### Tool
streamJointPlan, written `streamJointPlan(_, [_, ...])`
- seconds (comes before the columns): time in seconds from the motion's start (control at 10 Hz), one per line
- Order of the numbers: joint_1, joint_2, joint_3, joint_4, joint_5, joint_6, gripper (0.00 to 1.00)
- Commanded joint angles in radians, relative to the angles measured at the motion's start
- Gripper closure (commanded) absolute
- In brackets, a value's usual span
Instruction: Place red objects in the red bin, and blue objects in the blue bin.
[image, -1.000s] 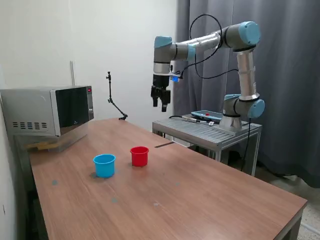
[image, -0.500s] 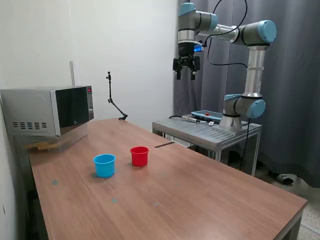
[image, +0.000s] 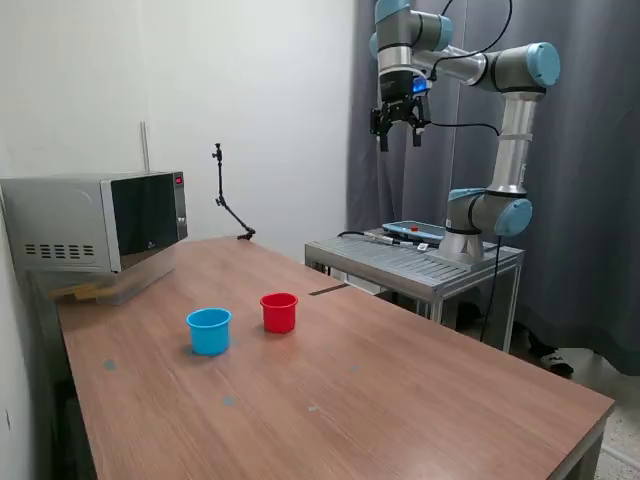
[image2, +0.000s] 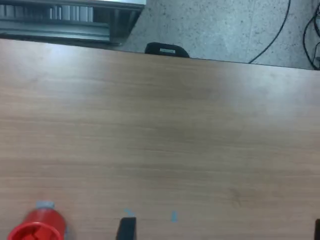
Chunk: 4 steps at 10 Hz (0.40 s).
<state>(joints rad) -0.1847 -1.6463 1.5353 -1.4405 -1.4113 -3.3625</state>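
Arm raised high above the table (image: 420, 400), jaws (image: 398, 135) pointing down, spread open, holding nothing.

The gripper (image: 398, 128) has been raised and carried toward the exterior view's right, farther from the tubs below its jaws.

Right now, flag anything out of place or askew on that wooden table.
Nothing looks spilled, tipped or damaged. The round red plastic tub and the light blue plastic tub stand upright, apart, on the brown wooden table. Red objects show inside the red tub.
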Motion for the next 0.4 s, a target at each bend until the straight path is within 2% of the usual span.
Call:
streamJointPlan(0.0, [0.004, 0.0, -0.003, -0.003, -0.055, 0.002, 0.0])
streamJointPlan(0.1, [0.002, 0.0, 0.002, -0.003, -0.095, 0.003, 0.0])
streamJointPlan(0.3, [-0.005, 0.0, 0.011, -0.005, -0.1, 0.003, 0.0])
